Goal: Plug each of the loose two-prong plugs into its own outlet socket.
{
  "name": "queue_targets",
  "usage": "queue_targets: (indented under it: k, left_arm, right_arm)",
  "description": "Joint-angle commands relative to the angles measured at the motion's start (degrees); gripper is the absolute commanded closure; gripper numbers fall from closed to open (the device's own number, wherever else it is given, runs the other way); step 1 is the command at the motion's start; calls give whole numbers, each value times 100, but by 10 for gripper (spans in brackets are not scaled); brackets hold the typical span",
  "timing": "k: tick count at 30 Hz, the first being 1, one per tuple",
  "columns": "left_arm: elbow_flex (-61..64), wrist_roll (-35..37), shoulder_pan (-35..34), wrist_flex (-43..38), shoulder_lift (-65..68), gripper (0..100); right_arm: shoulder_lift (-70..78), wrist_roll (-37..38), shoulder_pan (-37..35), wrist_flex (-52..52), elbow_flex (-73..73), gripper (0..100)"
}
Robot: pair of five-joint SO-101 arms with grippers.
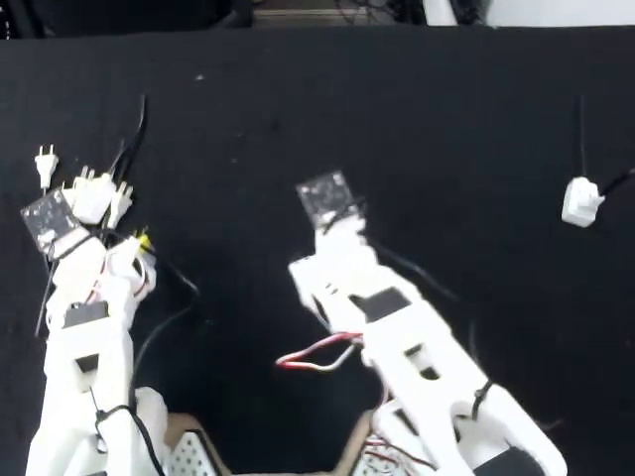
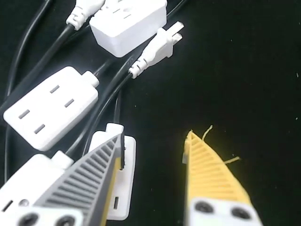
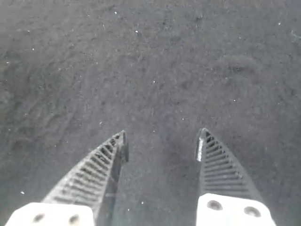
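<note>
Left end effector [image 2: 154, 135] spread above boxy white outlet socket [image 2: 126, 188], right end effector [image 3: 163, 132] spread above fuzzy cloth [image 3: 150, 56]

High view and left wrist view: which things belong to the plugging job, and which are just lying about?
Job: loose two-prong plug, outlet socket, white outlet block, corded white block far right, open left gripper.
Lying about: perforated plates, red wire loop.

Matt black cloth bench [image 3: 155, 66], lint-specked; glossy white plastic socket blocks [image 2: 51, 107]; white plastic two-prong plug [image 2: 155, 51], shiny metal prongs [image 2: 176, 32]; smooth black cables [image 2: 110, 94].
</note>
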Motion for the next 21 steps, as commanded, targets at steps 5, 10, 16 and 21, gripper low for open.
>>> queue_targets:
  k: [5,10,16,21]
  left_arm:
    - [-312,-167,40,-44,-149,784]
    - [-479,-176,-110,0,-158,780]
    - [-1719,-404,-505,1618,-79,779]
    - [-2466,-923,-602,2655,-79,779]
  right_arm:
    - [-189,-53,-62,-167,-22,776]
    - [-180,-53,-62,-167,-22,776]
    - [-180,-53,-62,-167,-40,776]
    - [-180,-53,-62,-167,-22,776]
